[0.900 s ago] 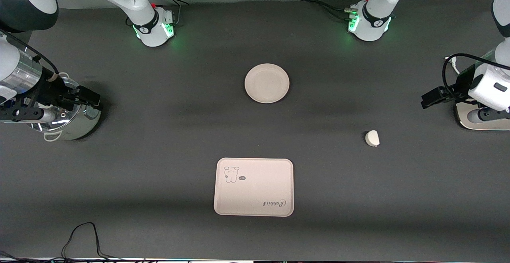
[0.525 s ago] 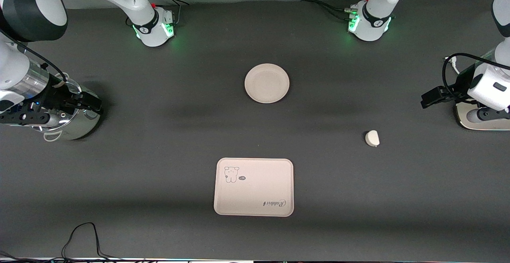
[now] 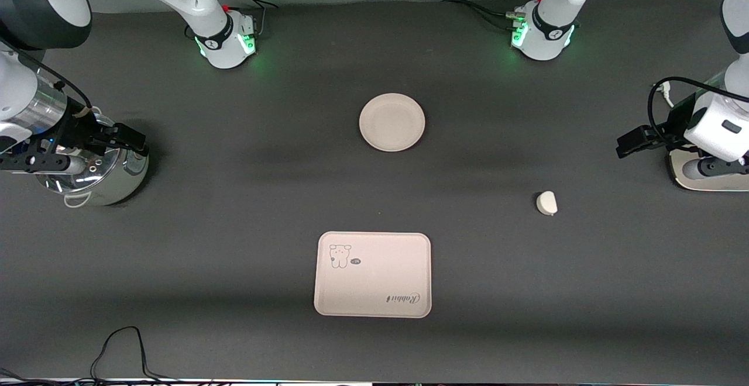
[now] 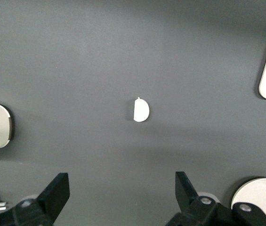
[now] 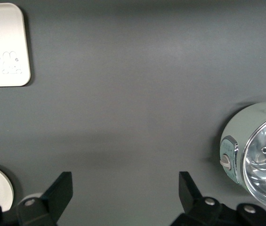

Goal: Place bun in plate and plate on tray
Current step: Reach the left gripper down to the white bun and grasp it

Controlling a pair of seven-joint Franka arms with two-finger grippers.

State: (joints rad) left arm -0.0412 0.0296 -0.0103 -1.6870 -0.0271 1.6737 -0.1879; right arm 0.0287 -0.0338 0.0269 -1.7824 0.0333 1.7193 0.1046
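While both arms wait | left gripper [image 3: 631,142] jaws wide | right gripper [image 3: 126,139] jaws wide, over half-hidden pot [image 3: 111,184]

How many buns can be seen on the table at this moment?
1. The bun lies on the bare table toward the left arm's end, nearer the front camera than the plate, outside the tray. None seems hidden.
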